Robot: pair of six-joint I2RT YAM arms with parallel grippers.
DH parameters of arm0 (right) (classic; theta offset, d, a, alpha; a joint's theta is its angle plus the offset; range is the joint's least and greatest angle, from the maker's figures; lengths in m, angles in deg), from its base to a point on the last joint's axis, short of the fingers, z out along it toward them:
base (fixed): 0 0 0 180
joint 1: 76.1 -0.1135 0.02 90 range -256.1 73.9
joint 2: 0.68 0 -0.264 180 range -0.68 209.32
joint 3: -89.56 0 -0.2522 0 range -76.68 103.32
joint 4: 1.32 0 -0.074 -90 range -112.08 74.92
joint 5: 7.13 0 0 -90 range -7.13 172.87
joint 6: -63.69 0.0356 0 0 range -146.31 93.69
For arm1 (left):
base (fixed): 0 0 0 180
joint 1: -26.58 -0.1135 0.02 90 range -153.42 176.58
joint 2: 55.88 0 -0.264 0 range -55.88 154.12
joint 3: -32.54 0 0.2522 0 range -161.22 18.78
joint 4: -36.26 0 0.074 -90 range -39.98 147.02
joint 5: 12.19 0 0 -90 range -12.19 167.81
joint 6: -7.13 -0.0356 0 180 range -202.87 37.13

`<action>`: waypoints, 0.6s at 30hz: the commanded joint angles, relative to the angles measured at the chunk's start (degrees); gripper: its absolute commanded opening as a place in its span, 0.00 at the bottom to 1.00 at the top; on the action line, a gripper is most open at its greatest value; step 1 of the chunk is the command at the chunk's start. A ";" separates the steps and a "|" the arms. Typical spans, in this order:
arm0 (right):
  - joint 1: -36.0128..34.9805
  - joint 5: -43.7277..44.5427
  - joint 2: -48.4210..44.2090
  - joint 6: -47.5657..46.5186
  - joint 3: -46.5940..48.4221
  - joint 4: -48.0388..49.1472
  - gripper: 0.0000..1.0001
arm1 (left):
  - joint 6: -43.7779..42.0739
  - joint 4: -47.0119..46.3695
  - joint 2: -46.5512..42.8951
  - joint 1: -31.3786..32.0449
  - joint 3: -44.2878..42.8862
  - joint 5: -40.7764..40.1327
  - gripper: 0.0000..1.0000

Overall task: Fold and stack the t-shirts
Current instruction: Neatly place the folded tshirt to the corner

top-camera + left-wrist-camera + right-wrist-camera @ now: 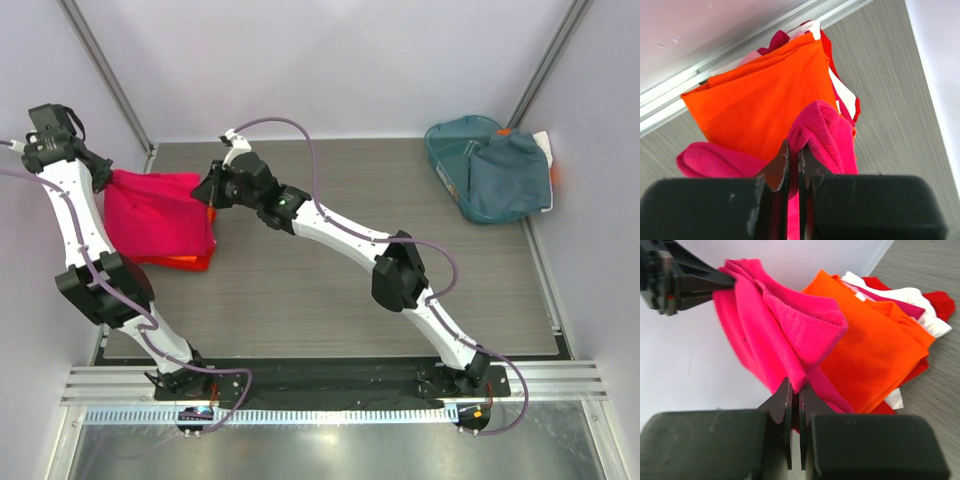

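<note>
- Closest to us in the left wrist view, our left fingers (788,156) are pinched narrow on a fold of the pink shirt (825,130).
- Our right fingers (788,397) are likewise almost closed, clamping another edge of that pink shirt. In the same view we see the left fingers gripping its far end.
- From above, the pink shirt spreads between the two sets of fingers by the left edge of the table (330,300), toward the far left corner.
- Under it lies the orange shirt (760,95), folded flat, on top of white cloth (900,292) and red cloth (942,305).
- Grey-blue shirts (510,175) are heaped in a teal basket (447,150) at the table's far right corner, well apart from the pile.
</note>
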 commanded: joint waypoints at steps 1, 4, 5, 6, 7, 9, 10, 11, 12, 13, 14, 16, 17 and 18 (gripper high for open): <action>1.89 -0.53 0.90 1.38 3.60 -0.70 0.01 | 1.46 -8.14 0.70 -2.35 -5.16 -4.11 0.00; 2.15 -1.50 2.05 2.52 3.42 -0.09 0.01 | 1.64 -7.17 2.19 -2.79 -6.84 -4.20 0.00; 2.07 -1.76 2.23 2.87 3.16 0.09 0.01 | 1.56 -6.56 2.28 -2.79 -7.97 -4.29 0.00; 1.98 -2.29 2.23 3.14 2.90 0.52 0.01 | 1.56 -6.38 2.28 -2.97 -8.42 -4.38 0.00; 1.98 -2.64 2.05 3.84 2.46 1.22 0.01 | 1.56 -6.03 2.11 -3.14 -8.69 -4.29 0.00; 1.89 -2.99 1.44 3.76 0.88 2.02 0.01 | 2.08 -5.76 1.50 -3.67 -9.13 -3.24 0.00; 1.72 -3.17 0.92 3.32 0.09 3.24 0.01 | 2.34 -5.67 0.80 -4.11 -9.04 -2.71 0.00; 1.54 -3.08 -0.22 2.62 -0.70 3.69 0.01 | 2.52 -5.93 0.44 -4.37 -8.95 -2.19 0.00; 1.37 -2.99 -0.84 1.92 -2.10 4.21 0.01 | 2.70 -5.85 0.09 -4.90 -8.95 -1.75 0.00; 0.93 -2.30 -1.46 1.30 -2.55 4.65 0.01 | 3.13 -5.76 -0.17 -5.25 -9.04 -1.13 0.00; 0.75 -2.03 -2.68 0.34 -3.60 4.83 0.01 | 3.40 -5.85 -0.61 -5.60 -8.95 -0.34 0.00; 0.31 -2.03 -3.66 -0.28 -4.66 5.80 0.01 | 4.01 -5.94 -0.88 -6.66 -8.95 1.06 0.00; 0.14 -1.85 -4.27 -0.63 -5.01 5.71 0.01 | 4.19 -5.85 -0.97 -7.01 -8.95 1.33 0.00; -0.04 -1.50 -4.62 -0.90 -5.19 5.71 0.01 | 4.28 -5.94 -0.97 -7.53 -8.87 1.60 0.00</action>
